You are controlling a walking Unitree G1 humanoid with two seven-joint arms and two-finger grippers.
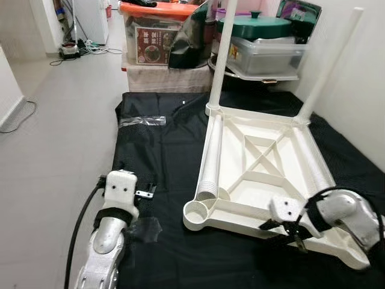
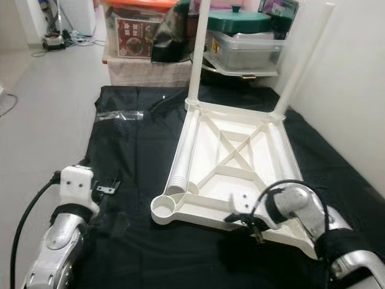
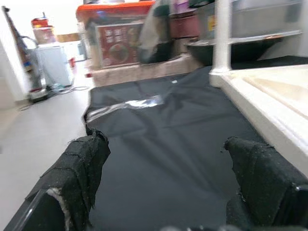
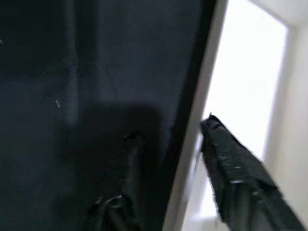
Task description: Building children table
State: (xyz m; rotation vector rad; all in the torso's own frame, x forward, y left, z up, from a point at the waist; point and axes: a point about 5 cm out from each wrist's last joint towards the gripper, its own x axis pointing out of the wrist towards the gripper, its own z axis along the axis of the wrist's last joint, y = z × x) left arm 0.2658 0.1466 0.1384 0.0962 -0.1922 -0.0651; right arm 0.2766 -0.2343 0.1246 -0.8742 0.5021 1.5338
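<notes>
**Table half built: two legs up, two to go**

Tabletop first: your white plastic children's tabletop [image 1: 258, 162] lies upside down on the black cloth sheet [image 1: 162, 162] spread over the worktable, ribbed underside up, filling the right half of the sheet. Two white tubular legs are already standing in its far corners, the far-left leg [image 1: 220, 54] and the far-right leg [image 1: 328, 66], both upright as far as I can judge. A third loose white ribbed leg [image 1: 212, 159] lies inside the tabletop along its left edge, its near end just beside the empty round socket [image 1: 197, 212] at the near-left corner. So by my reading you are about halfway: two sockets filled, the near-left one clearly open, and the near-right corner hidden behind your arm.

Your right gripper [image 4: 168, 159] is down at the near edge of the tabletop, fingers spread on either side of the white rim, one on the cloth side and one over the plastic, not clamped on it that I can see. Your left gripper [image 3: 166, 159] hovers low over the bare cloth near the sheet's left edge, fingers wide apart, holding nothing. A clear plastic bag [image 1: 142, 120] sits further up the sheet.

Next job, I'd say, is seating that lying leg into the open socket.
</notes>
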